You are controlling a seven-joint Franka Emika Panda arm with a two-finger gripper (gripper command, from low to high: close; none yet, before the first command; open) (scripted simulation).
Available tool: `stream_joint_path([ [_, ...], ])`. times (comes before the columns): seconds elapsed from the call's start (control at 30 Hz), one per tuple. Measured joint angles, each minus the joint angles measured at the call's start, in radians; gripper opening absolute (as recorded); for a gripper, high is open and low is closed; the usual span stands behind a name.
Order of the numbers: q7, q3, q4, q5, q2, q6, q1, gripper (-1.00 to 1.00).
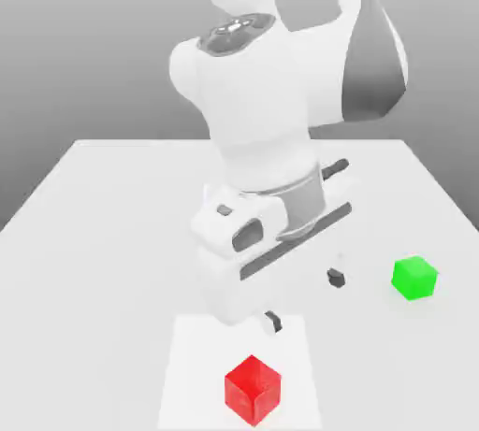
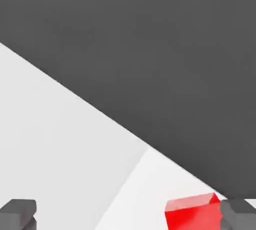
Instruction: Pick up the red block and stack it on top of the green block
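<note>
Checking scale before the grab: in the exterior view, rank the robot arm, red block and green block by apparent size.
1. Robot arm, by far the largest.
2. Red block.
3. Green block, a bit smaller, though the red block sits nearer the camera, so the true difference is uncertain.

Red block (image 1: 253,389) nr front, green block (image 1: 414,278) apart, jaws wide above table (image 1: 103,223)

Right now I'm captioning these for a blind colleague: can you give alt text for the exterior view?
A white robot arm reaches down over a white table, its open tool empty above the surface. A small glossy red cube sits near the front edge; a smaller green cube rests apart at the exterior view's right.
</note>
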Motion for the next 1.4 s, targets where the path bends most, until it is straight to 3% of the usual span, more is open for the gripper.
stream_joint_path([
  [0.17, -0.033, -0.035, -0.034, -0.122, 0.102, 0.097, 0.009, 0.0],
  [0.27, -0.055, -0.077, -0.052, -0.239, 0.269, 0.217, 0.025, 0.0],
  [0.5, -0.073, -0.068, -0.048, -0.238, 0.333, 0.256, 0.016, 0.0],
  [0.83, -0.152, 0.033, -0.033, -0.145, 0.384, 0.369, -0.046, 0.0],
  [0.87, -0.158, 0.041, -0.032, -0.138, 0.382, 0.377, -0.051, -1.0],
  [1.1, -0.16, 0.046, -0.032, -0.135, 0.381, 0.378, -0.054, -1.0],
  [1.4, -0.087, -0.018, -0.042, -0.228, 0.374, 0.299, -0.025, -1.0],
])
